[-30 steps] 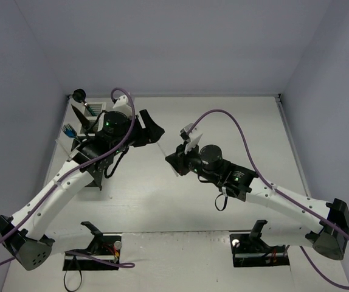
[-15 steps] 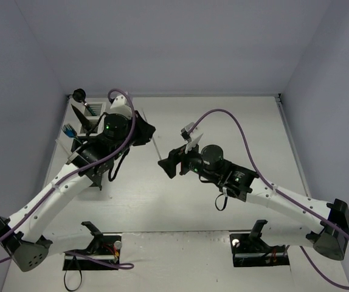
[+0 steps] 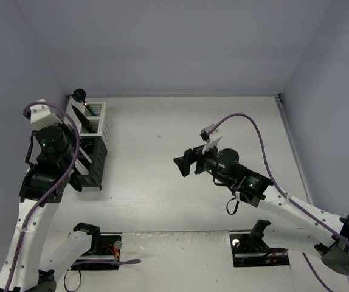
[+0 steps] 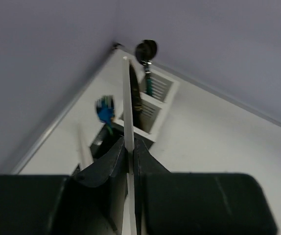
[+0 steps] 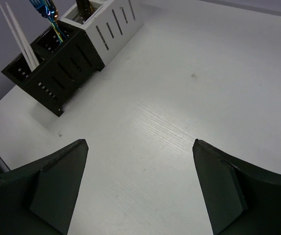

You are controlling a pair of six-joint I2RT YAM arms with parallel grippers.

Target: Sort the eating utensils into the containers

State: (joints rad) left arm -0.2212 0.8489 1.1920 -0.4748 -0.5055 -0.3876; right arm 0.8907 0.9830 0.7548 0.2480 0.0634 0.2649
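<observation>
One chopstick (image 4: 127,98) is pinched in the left claw (image 4: 129,147) near wall-edge caddies (image 3: 98,131); right claw (image 5: 139,144) gapes above the table (image 5: 179,98).

White wood-grain tabletop (image 3: 223,121), enclosed at its rear and both sides by plain pale lavender walls (image 3: 174,48); small dark speck (image 5: 193,76) near the tabletop's middle.

The tabletop (image 3: 162,121) lies open from the caddies (image 3: 95,140) to the right wall (image 3: 326,73), the right pincer (image 3: 185,164) hanging spread over its middle. The caddies line the left wall (image 3: 22,73) with utensils (image 5: 47,10) poking up, and the left pincer (image 4: 129,144), clamped on a chopstick (image 4: 127,107), crowds the space just beside them.
</observation>
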